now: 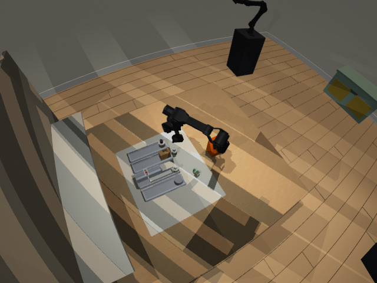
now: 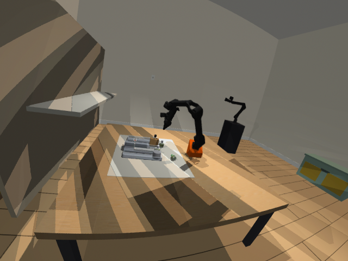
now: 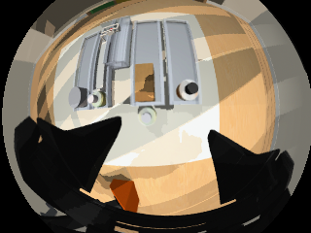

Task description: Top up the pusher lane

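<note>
A grey rack of lanes [image 1: 142,155] [image 2: 135,150] [image 3: 150,39] lies on a pale mat [image 1: 182,210] [image 2: 145,171]. One lane has a pusher plate with a red mark [image 1: 146,172], and a pale-lidded jar [image 1: 175,169] [image 3: 96,97] stands at its front end. A similar pale-lidded jar [image 1: 174,151] [image 2: 161,144] [image 3: 148,116] stands loose just in front of the rack. A green jar [image 1: 196,172] [image 2: 173,157] lies further out on the mat. A dark-lidded jar [image 1: 161,142] [image 2: 154,136] [image 3: 189,88] stands at the far lane. My gripper [image 1: 177,138] [image 2: 166,126] [image 3: 166,127] is open and empty, well above the rack's front.
A brown box [image 1: 164,152] [image 2: 153,141] [image 3: 146,81] sits in one lane. A grey disc [image 1: 178,181] [image 2: 156,153] [image 3: 78,97] is at the near lane's front. My orange base [image 1: 211,149] [image 2: 193,151] stands beside the mat. A shelf [image 2: 73,102] overhangs the left.
</note>
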You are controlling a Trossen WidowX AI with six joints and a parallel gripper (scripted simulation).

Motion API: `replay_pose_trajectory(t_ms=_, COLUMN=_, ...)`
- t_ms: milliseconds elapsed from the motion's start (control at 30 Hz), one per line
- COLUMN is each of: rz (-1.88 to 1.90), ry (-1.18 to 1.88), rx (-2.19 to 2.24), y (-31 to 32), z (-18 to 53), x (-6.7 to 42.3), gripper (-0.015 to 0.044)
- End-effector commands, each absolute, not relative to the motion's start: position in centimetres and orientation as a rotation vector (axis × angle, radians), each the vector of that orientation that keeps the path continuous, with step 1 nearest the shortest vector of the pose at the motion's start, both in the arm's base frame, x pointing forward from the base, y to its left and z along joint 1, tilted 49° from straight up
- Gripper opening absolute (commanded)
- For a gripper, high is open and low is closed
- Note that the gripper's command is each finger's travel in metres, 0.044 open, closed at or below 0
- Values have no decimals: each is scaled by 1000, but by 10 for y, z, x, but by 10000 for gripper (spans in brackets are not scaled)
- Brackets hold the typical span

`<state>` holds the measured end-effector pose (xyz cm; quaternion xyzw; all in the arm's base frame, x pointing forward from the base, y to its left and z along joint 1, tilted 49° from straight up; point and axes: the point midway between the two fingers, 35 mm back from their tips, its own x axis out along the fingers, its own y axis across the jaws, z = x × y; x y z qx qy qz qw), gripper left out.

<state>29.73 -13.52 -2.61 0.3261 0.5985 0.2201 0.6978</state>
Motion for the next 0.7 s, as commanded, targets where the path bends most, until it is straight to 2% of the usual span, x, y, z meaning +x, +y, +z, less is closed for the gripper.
replay_pose_trajectory(t_ms=0, rz=755, ry=1482, rx=547, y=-77, z=-43, x=301, gripper=440)
replay_pose_trajectory(t_ms=667, rz=805, ry=1504, rx=515, y=-40, z=-70, x=290, gripper=440)
